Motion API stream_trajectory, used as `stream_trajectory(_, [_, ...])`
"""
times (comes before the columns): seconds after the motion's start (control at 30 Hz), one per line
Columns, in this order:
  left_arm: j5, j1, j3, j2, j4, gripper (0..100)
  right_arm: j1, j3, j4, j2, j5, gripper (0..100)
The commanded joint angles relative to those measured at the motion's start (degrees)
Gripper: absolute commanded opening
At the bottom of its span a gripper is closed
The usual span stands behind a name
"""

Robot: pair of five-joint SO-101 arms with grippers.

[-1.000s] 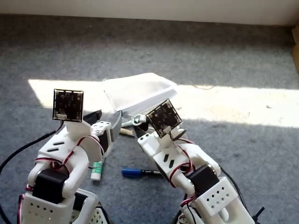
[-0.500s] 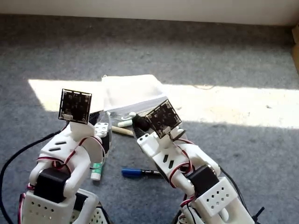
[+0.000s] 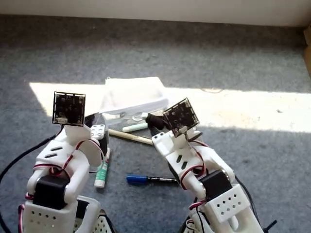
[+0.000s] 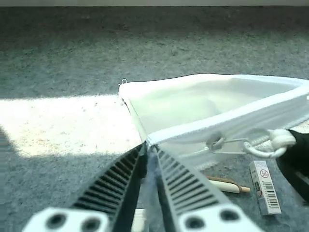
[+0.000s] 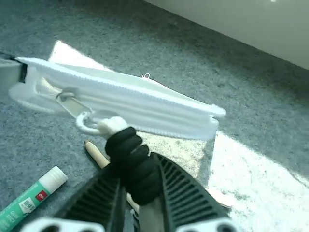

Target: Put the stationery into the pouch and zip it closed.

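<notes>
Your left jaws pinch the end of the white fabric zip pouch [image 4: 207,104], and your right jaws clamp its black cord pull [image 5: 129,145]. The blue marker [image 3: 146,179], green glue stick [image 3: 101,174] and beige pen [image 3: 129,136] lie outside on the grey carpet [image 3: 218,53]. I judge you're opening the pouch: draw the pull along, then load it.

The pouch [image 4: 193,104] is smooth, slightly glossy white plastic with a woven cloth zip band [image 5: 125,104] and a black fabric pull cord [image 5: 133,162]. The carpet [image 3: 233,53] is rough pile; the pen smooth plastic, the glue stick [image 5: 29,200] glossy plastic.
</notes>
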Motion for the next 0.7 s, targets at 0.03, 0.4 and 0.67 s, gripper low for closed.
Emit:
stream_trajectory(0.03, [-0.4,-4.8,-0.6,-0.6,-0.1,1,7.3,-1.1,-1.3,-1.2,0.0,0.5])
stream_trajectory(0.4, [-0.4,-5.9,-0.6,-0.6,-0.1,1,12.0,-2.5,-1.4,-1.2,-0.1,0.5])
stream_trajectory(0.67, [-0.4,-5.9,-0.4,-0.6,-0.1,1,13.5,-2.7,-1.4,-1.2,-0.1,0.5])
